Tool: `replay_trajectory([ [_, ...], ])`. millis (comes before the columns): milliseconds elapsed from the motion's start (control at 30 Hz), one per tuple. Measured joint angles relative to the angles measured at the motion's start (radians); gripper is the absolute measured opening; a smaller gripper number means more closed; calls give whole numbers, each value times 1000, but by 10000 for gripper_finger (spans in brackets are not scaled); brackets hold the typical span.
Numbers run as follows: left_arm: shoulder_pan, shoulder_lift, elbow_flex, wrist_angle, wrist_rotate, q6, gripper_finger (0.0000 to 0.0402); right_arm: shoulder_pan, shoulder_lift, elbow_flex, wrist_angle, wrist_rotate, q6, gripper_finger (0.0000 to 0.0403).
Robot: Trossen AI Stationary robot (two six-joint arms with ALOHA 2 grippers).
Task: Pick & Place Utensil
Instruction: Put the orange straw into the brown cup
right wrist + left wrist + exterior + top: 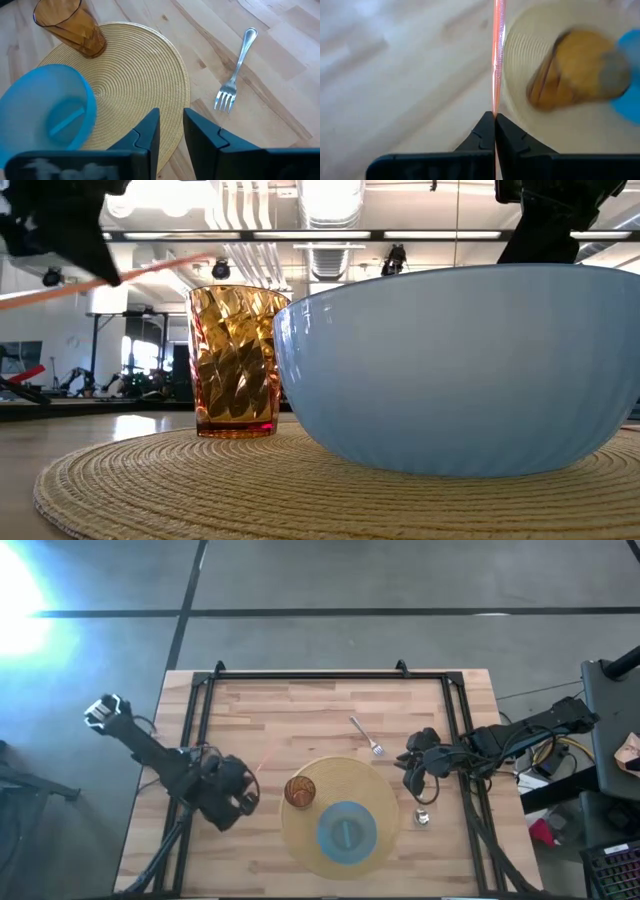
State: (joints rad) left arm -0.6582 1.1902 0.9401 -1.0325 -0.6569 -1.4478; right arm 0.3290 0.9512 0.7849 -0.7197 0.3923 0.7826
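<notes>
Your left gripper (243, 792) sits over the table's (300, 705) left half, just beside the mat's (365, 780) left edge. Its fingers (485, 136) are pressed together on a thin orange straw (498, 55), which runs out from the tips toward the table's back, left of the glass (570, 67); in the low view the straw (90, 283) crosses the upper left, above table level.

Next you have the amber glass (300, 791), upright on the mat's left part. Just right of it stands the blue bowl (347, 829), also on the mat, near the front edge; something blue lies inside it, not identifiable. In the low view the bowl (460, 370) fills much of the frame's right half and hides everything behind it.

The fork (367, 737) lies flat on bare wood beyond the mat's far right edge, tines toward the mat, handle angled away. Nothing touches it.

Your right gripper (418, 762) hovers just right of the fork, near the mat's right edge, fingers (150, 131) slightly spread and empty. A small metal object (422, 817) rests on the wood right of the mat, nearer the front.
</notes>
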Motion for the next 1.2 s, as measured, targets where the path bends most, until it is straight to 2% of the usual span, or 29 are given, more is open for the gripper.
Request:
replay_trajectory([
  [267,0,-93,1,61,-260,154,0,0,0,-1,0,0,1,89],
  [567,2,-107,2,304,-402,454,0,0,0,-4,0,1,23,98],
  [767,2,-106,-4,454,-519,608,0,0,1,-4,0,2,22,87],
  [933,2,-90,-11,544,-573,671,0,0,1,-4,0,3,19,77],
  [1200,5,-5,-12,607,-670,679,0,0,1,-6,0,4,7,68],
])
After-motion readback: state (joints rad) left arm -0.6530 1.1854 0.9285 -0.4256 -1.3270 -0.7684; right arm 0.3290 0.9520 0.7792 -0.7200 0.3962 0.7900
